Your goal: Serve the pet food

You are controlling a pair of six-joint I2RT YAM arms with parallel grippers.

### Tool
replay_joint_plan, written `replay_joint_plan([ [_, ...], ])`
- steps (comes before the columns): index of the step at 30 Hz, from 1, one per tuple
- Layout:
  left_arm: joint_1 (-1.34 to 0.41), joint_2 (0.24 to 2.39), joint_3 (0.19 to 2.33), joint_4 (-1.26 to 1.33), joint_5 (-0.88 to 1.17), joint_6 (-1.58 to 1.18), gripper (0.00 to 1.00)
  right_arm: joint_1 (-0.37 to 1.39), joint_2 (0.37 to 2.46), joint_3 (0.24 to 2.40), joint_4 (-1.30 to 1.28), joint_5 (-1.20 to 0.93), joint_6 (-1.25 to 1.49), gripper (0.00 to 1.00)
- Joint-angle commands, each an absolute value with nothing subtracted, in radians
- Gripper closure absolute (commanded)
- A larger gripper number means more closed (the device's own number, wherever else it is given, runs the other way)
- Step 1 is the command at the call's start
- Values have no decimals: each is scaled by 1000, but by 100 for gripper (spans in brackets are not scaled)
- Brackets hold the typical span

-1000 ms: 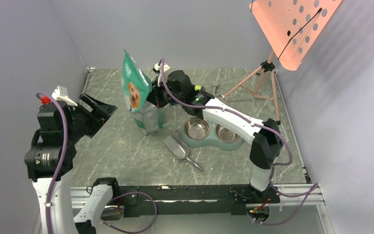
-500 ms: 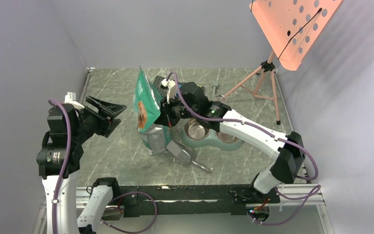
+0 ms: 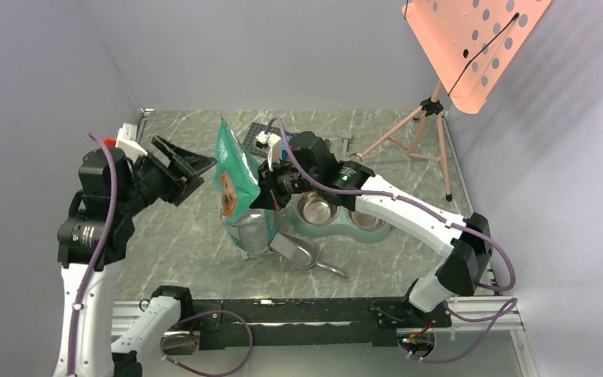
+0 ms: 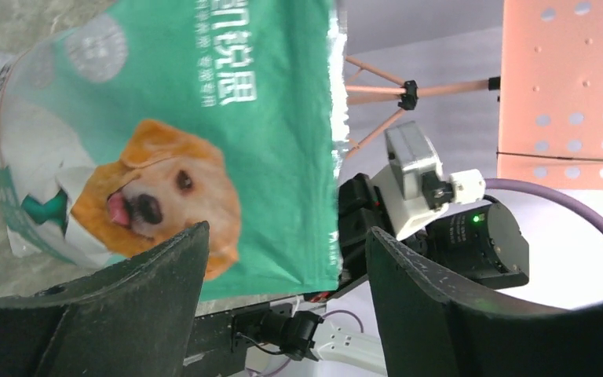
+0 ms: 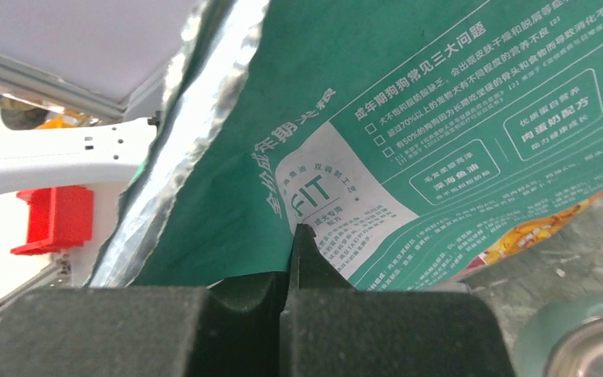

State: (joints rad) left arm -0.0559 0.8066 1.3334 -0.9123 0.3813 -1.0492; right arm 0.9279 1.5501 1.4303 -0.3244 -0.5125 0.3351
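The teal-and-white pouch (image 3: pixel 234 174) with the golden retriever print stands tilted in mid-table, its lower end by the metal scoop (image 3: pixel 294 249). My right gripper (image 3: pixel 270 186) is shut on the pouch's right side edge; in the right wrist view the gripper (image 5: pixel 294 245) pinches the printed film (image 5: pixel 440 133). My left gripper (image 3: pixel 197 168) hovers open just left of the pouch's top. In the left wrist view the gripper (image 4: pixel 286 236) stands wide apart before the dog picture (image 4: pixel 157 188), not touching it. The pet food is hidden inside the pouch.
The grey-green twin-bowl dish (image 3: pixel 323 232) sits right of the pouch, behind the scoop. An orange perforated stand (image 3: pixel 471 43) on a pink tripod (image 3: pixel 424 133) rises at the back right. Grey walls close in the left, back and right sides.
My right gripper has shifted the pouch a little forward, beside the scoop. My left arm has swung right, toward the pouch's top.
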Motion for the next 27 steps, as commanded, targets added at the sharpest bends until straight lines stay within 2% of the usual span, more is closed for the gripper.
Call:
replay_joint_plan([
  [1,-159,923,1481,-904,257,-910,23,960,1500,1604,-388,-504,332,100],
  [2,-182,953,1512,-926,230,-882,24,960,1512,1630,-415,-486,321,99],
  [4,-215,999,1564,-958,202,-839,28,962,1529,1674,-453,-468,308,83],
  [7,-230,1038,1591,-959,213,-811,40,962,1540,1725,-476,-468,313,61],
  [10,-231,1054,1586,-935,249,-819,54,962,1554,1800,-527,-437,322,54],
  [13,-232,1054,1591,-944,252,-820,57,962,1566,1881,-589,-377,331,54],
  [17,-232,1019,1590,-959,209,-812,52,962,1582,1954,-593,-253,404,54],
  [19,-232,996,1561,-930,209,-818,49,962,1594,1976,-579,-204,458,59],
  [22,-232,993,1537,-901,239,-833,48,961,1651,2057,-607,-161,507,73],
  [27,-232,1032,1559,-898,295,-842,51,961,1744,2162,-659,-177,537,81],
])
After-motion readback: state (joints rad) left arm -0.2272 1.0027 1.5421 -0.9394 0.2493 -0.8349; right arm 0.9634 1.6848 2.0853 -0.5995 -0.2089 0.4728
